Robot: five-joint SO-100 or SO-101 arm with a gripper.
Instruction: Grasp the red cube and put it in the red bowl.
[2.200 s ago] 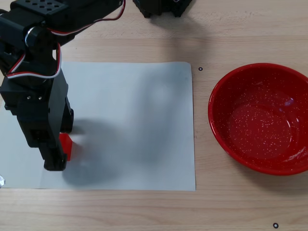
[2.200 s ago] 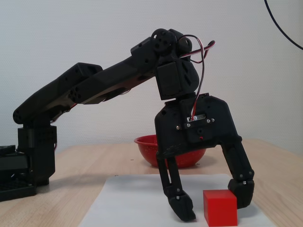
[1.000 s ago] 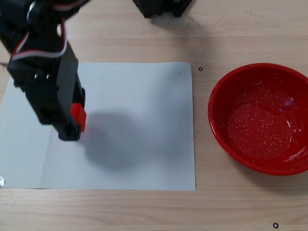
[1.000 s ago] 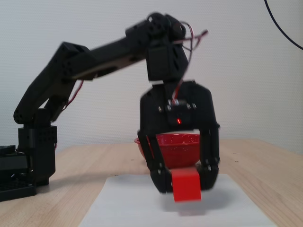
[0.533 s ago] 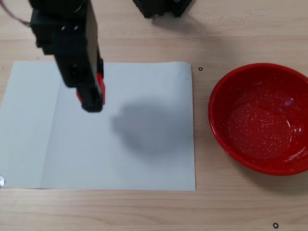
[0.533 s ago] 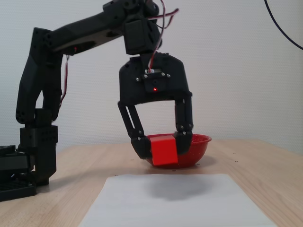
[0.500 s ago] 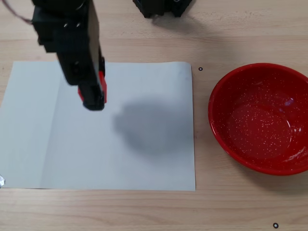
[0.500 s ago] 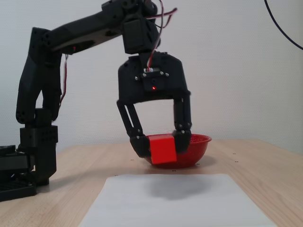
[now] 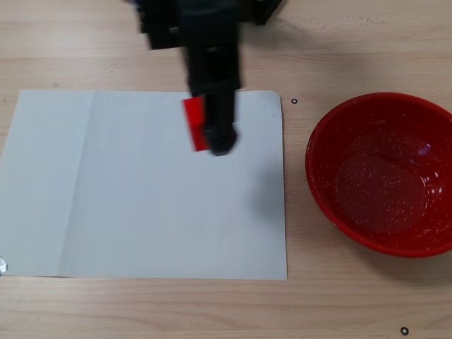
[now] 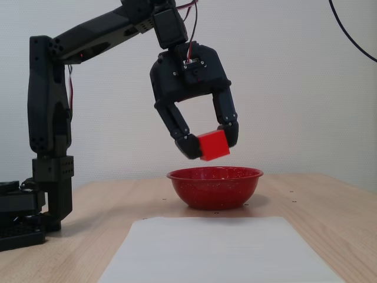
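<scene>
The gripper [image 10: 211, 143] is clamped on the red cube [image 10: 214, 145], one black finger on each side of it, and holds it up in the air, well clear of the table [image 10: 306, 206]. In that side-on fixed view the cube is tilted, one corner pointing down, and it appears just above the rim of the red bowl [image 10: 215, 187]; how far it stands in front of the bowl cannot be told from there. The fixed view from above settles it: the cube [image 9: 193, 124] shows as a red sliver at the left of the dark, blurred gripper [image 9: 217, 138], over the upper part of the white sheet of paper [image 9: 141, 205], while the bowl [image 9: 385, 173] sits to the right on the bare wood, just off the paper's edge and apart from the cube. The bowl's inside is glossy with fine white speckles. No brand, label or writing can be read on any of these things.
</scene>
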